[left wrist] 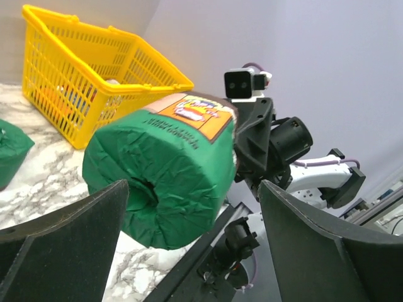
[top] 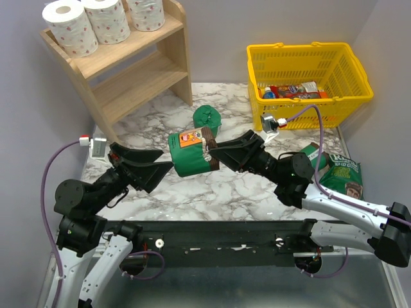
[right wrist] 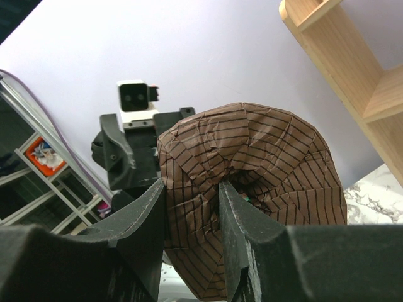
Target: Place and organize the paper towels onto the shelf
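Note:
My right gripper is shut on a dark green paper towel roll and holds it above the table. In the right wrist view one finger is in the roll's core and the other is outside its brown end. My left gripper is open, and its fingers stand just short of the roll's green end. A second green roll lies on the table behind. Three white spotted rolls stand on the top of the wooden shelf.
A yellow mesh basket with snack packets stands at the back right and also shows in the left wrist view. A flat green packet lies at the right, beside my right arm. The shelf's lower tier holds nothing.

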Tool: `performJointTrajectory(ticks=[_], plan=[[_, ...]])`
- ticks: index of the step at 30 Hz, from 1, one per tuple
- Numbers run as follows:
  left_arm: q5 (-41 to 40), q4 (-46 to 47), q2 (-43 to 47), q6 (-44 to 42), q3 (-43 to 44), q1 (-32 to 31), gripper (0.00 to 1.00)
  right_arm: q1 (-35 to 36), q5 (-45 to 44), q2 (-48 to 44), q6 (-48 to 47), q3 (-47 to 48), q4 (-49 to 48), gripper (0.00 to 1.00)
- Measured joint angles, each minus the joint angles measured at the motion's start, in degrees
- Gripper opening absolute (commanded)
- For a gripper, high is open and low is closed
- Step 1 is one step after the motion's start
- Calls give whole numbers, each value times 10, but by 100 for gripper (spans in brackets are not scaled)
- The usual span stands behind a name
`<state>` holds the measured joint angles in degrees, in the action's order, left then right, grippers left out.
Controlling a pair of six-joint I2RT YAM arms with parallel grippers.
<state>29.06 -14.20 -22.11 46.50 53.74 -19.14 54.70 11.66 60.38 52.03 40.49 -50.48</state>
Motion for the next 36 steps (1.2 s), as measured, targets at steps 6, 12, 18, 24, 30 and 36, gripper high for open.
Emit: performJointTrajectory(ticks=[6,12,18,24,30,36], plan=[[7,18,-1,29,-45,0,93,0,0,0,2,0,0,43],[25,76,-1,64,-74,0,90,0,0,1,5,0,0,43],[34,110,-9,82,-84,0,86,0,0,1,7,0,0,43],[38,130,-17,94,-100,0,82,0,-1,10,10,0,-7,43],[39,142,-22,102,-111,0,66,0,-4,19,14,-1,-11,43],[46,169,-33,118,-113,0,43,-1,-7,19,16,-1,-19,56]])
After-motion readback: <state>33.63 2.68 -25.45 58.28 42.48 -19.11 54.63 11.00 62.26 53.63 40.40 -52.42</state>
